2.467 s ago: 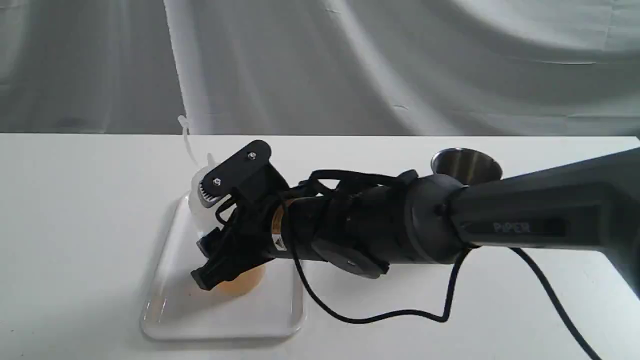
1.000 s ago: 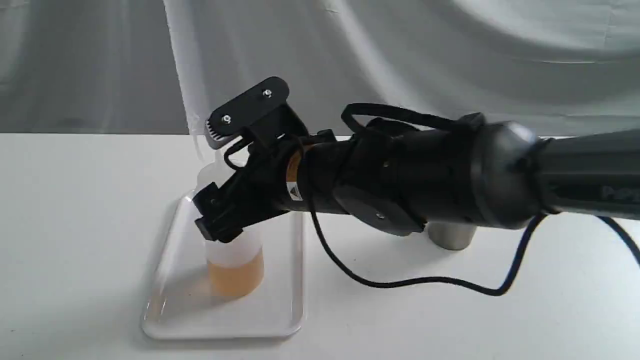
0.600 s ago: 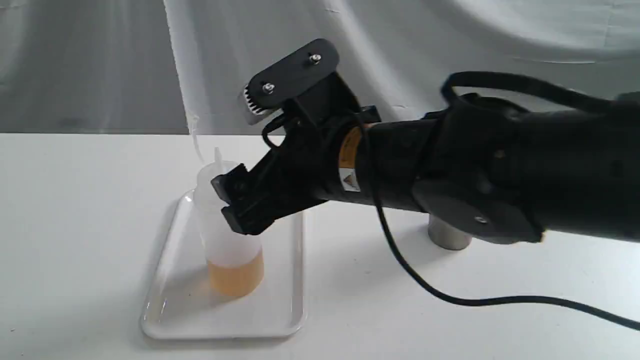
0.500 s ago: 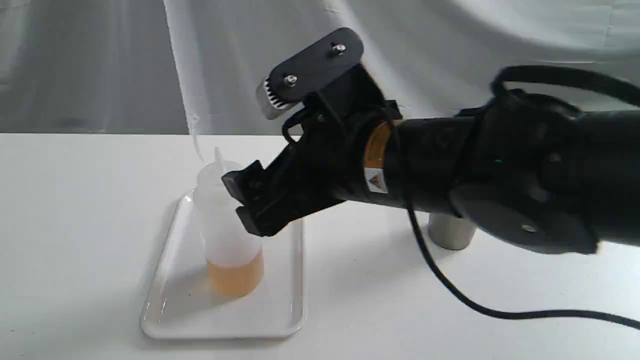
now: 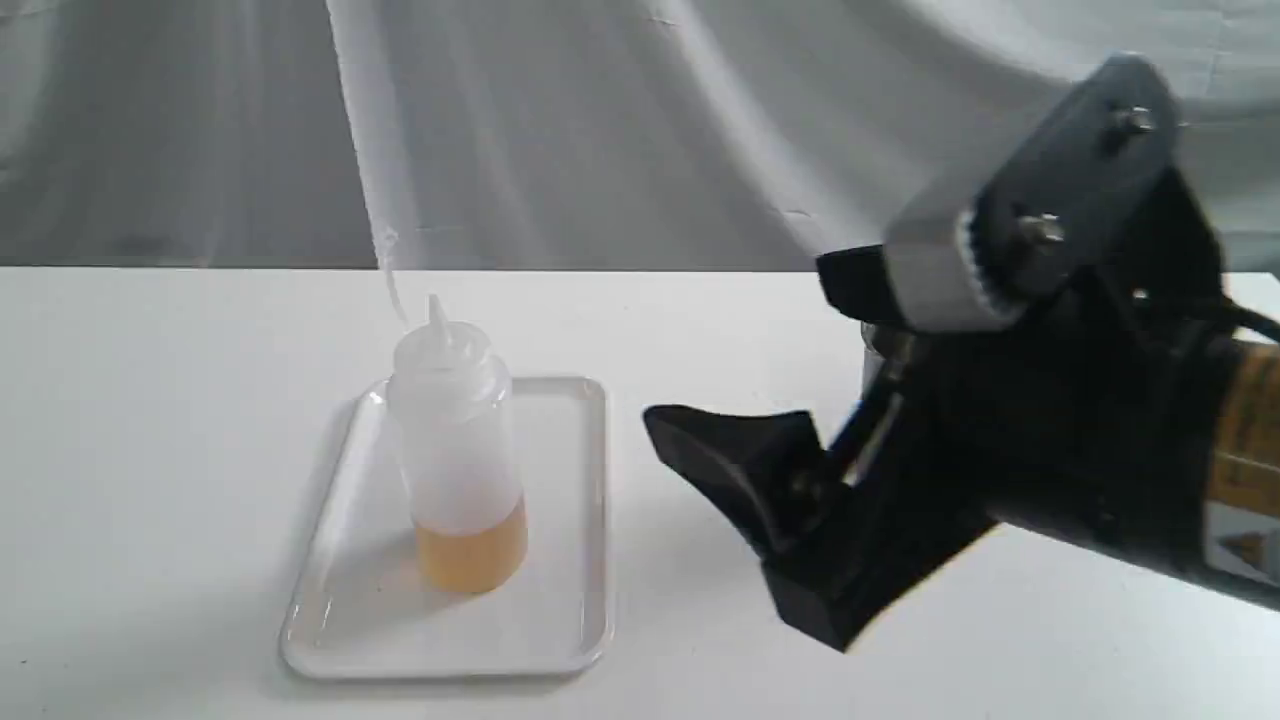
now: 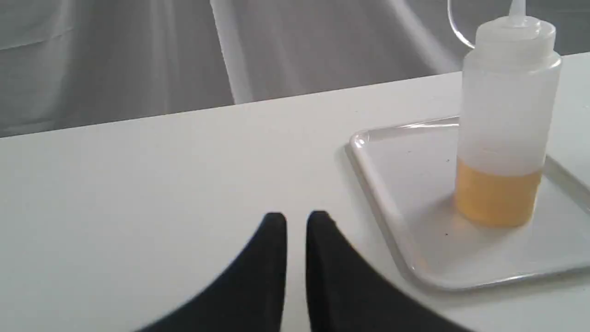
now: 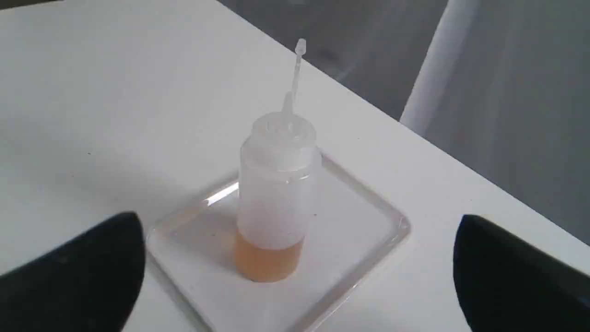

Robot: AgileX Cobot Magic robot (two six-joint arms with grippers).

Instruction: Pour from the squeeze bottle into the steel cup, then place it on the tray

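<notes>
Now, seen from outside: my right gripper (image 5: 745,345) gapes wide and empty, aimed toward nine o'clock; the bottle (image 5: 455,440) lies that way, well apart, long axis upright, standing on the tray (image 5: 560,620); my left gripper (image 6: 296,216) is nearly closed, holding nothing; placing looks done to me.

White bench (image 5: 150,450) before a grey cloth backdrop (image 5: 620,130)
The bench is a plain matte white surface whose far edge runs straight across the exterior view. Behind it the cloth backdrop hangs in soft, slanting folds, with one brighter vertical fold left of centre.
</notes>
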